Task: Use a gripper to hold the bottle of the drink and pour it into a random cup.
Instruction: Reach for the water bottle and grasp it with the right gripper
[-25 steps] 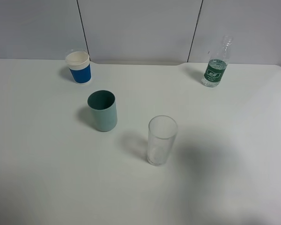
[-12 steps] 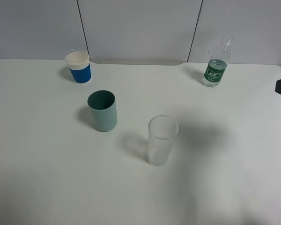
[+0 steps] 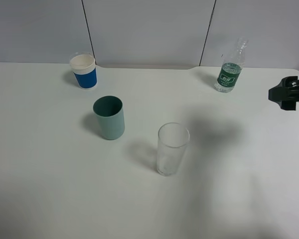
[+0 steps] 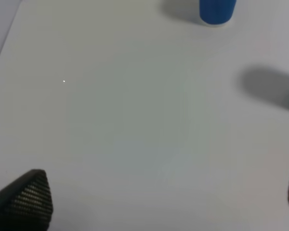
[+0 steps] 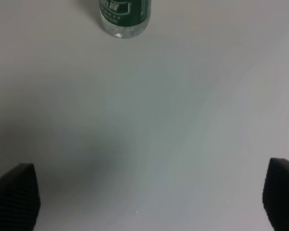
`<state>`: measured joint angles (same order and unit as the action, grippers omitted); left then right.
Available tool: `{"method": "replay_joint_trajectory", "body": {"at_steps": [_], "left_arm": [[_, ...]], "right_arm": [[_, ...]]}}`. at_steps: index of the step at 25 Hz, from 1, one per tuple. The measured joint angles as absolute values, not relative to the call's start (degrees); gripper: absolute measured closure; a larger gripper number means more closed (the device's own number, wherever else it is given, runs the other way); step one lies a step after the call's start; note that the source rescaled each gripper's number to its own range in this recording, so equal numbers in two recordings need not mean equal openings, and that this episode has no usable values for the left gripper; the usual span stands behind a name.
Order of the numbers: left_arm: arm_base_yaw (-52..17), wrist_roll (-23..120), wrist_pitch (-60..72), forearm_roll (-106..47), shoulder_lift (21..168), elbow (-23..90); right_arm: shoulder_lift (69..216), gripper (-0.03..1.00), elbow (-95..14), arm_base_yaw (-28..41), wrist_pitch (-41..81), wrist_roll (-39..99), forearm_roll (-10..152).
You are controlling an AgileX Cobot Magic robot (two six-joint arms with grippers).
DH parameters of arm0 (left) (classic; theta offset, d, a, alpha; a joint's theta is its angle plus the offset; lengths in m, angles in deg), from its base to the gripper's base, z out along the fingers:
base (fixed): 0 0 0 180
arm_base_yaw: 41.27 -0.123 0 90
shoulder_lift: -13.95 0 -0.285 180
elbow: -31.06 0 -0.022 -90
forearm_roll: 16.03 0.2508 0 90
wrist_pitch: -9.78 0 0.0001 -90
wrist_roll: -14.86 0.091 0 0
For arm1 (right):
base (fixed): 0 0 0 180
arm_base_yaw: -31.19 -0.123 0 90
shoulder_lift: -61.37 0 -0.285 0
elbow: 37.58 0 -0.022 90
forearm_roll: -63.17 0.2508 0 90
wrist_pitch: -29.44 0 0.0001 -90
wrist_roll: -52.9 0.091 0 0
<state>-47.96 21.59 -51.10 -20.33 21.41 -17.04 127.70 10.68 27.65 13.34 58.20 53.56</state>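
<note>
A white table (image 3: 50,189) fills the view, with grey wall panels (image 3: 144,30) behind it. The glass (image 3: 172,149) stands near the middle, and the bottle (image 3: 229,74) stands upright near the far right corner. The right claw (image 5: 147,199) is spread wide and holds nothing.

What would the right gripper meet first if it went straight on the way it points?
Probably the bottle of the drink, slightly off centre ahead of the open right gripper; only bare table lies between.
</note>
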Motion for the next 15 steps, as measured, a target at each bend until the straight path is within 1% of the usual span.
{"method": "replay_joint_trajectory", "body": {"at_steps": [9, 15], "left_arm": [[-48.0, 21.6, -51.1, -20.3, 21.4, -17.0], [-48.0, 21.6, -51.1, -20.3, 21.4, -17.0]], "right_arm": [[139.4, 0.09, 10.7, 27.6, 23.6, 60.6, 52.5], [144.8, 0.09, 10.7, 27.6, 36.4, 60.8, 52.2]]}}
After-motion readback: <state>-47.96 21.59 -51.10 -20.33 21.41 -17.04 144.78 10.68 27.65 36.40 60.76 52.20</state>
